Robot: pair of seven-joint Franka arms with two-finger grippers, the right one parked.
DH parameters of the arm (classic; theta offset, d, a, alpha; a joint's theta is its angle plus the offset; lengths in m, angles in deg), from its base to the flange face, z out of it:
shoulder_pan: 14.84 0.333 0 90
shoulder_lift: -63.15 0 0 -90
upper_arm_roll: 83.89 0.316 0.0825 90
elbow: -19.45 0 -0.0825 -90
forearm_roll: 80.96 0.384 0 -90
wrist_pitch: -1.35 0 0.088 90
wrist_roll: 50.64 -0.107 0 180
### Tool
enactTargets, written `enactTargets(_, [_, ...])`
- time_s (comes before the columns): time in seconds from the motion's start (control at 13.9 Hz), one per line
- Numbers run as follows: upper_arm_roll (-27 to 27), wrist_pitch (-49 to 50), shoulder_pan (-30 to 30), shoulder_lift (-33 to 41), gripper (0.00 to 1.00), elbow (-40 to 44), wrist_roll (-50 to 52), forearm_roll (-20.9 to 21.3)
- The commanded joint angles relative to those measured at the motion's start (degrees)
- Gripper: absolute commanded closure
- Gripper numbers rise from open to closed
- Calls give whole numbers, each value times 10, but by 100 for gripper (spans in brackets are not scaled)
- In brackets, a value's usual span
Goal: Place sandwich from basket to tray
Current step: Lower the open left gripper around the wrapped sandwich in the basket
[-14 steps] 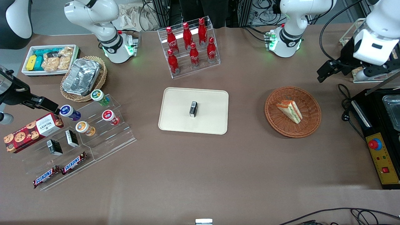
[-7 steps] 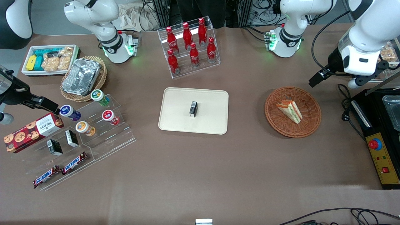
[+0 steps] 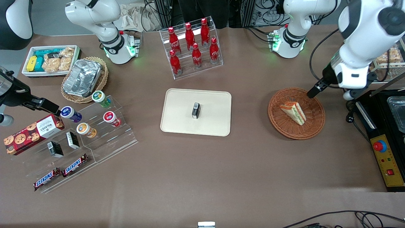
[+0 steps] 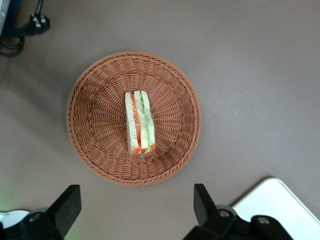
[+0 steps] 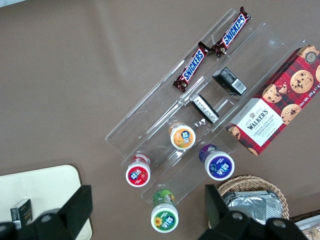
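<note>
The sandwich is a white-bread wedge with red, orange and green layers. It lies in the round reddish-brown wicker basket. My left gripper hangs open and empty above the basket's rim, at the edge farther from the front camera. In the left wrist view the sandwich lies in the middle of the basket, and the gripper has its black fingers spread wide just outside the rim. The cream tray lies mid-table with a small black box on it. Its corner shows in the left wrist view.
A rack of red cola bottles stands farther from the camera than the tray. A black machine sits beside the basket at the working arm's end. Toward the parked arm's end are an acrylic stand of cups and snacks, a tan foil basket and a white bin.
The left arm has come down toward the basket. Its gripper now hangs over the basket's rim. Nothing else moved.
</note>
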Motion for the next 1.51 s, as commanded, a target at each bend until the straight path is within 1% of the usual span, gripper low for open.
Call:
enactTargets(0.0, [1, -69, -5, 7, 0, -65, 26, -1])
enactTargets(0.22, [1, -136, -5, -9, 0, -117, 25, 2])
enactTargets(0.58, [1, -197, -19, -65, 0, -148, 38, 15])
enactTargets(0.79, [3, -264, -19, -73, 0, -193, 40, 18])
enactTargets(1.44, [6, -332, -18, -129, 0, -198, 42, 20])
